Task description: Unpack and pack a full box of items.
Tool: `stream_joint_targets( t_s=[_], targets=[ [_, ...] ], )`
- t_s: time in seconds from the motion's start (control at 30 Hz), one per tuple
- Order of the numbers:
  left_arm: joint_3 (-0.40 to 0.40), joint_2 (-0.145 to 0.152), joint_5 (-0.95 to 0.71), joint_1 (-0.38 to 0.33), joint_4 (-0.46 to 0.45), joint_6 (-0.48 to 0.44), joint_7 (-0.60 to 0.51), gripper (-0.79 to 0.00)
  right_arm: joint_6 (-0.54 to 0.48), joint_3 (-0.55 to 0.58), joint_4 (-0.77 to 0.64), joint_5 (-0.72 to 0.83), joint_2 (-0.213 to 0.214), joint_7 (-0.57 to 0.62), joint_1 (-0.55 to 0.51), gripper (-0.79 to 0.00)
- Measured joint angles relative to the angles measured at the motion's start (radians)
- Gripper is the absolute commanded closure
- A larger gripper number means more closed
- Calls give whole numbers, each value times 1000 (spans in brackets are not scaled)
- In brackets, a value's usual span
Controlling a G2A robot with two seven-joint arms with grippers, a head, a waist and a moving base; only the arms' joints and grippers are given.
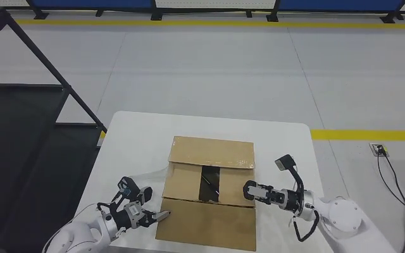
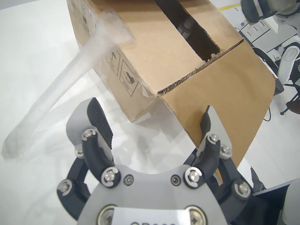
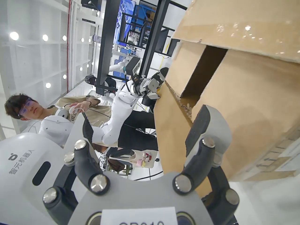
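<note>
On the white table (image 1: 133, 145) in front of me sits the brown corrugated cardboard box (image 1: 185, 180), its top only partly undone: a dark slot (image 1: 209, 183) shows between the two inner flaps. The broad near outer flap (image 1: 205, 224) is folded out toward me. That flap's long axis runs crosswise, from one of my arms to the other. My left gripper (image 1: 162, 215) is at its left edge, jaws wide, with one finger just beside the cardboard. My right gripper (image 1: 247, 189) is at the box's right side by the fold, jaws also wide, with nothing between them and nothing clamped. A strip of clear tape (image 2: 100, 47) hangs loose off the left wall. I judge both arms equally near.
</note>
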Motion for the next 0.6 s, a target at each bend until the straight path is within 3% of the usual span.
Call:
stream_joint_targets(
  t_s=[0.6],
  targets=[
    [0, 0, 0, 0, 0, 0, 0, -785, 49, -33, 17, -57, -20, -86, 27, -785]
  ],
)
